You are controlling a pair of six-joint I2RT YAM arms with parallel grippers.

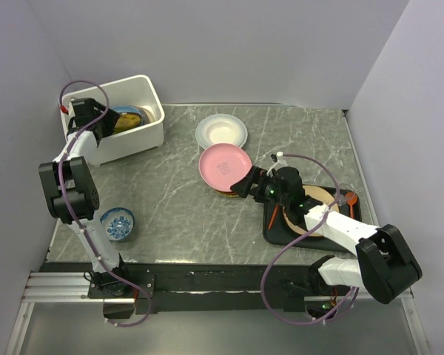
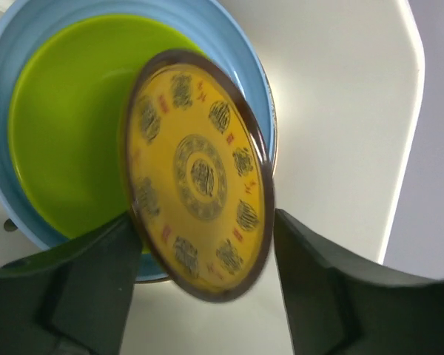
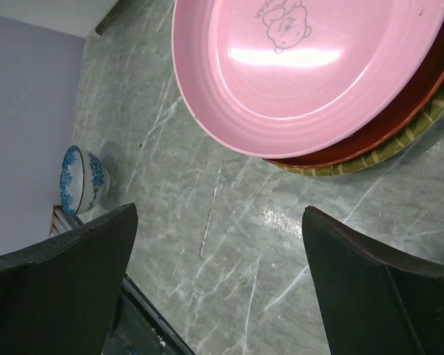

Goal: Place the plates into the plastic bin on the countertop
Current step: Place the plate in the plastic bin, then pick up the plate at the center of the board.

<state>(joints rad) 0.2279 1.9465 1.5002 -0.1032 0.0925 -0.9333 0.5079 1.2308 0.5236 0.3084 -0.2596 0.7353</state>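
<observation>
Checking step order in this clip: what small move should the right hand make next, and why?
Probably ease the right hand forward over the rim of the pink plate: the hand is open, short of it, and that plate tops a stack on the countertop.

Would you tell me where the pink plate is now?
In the top view the pink plate lies centrally on the countertop, atop the red-orange plate, below the white plate, the open right gripper just short of its near right edge.
</observation>
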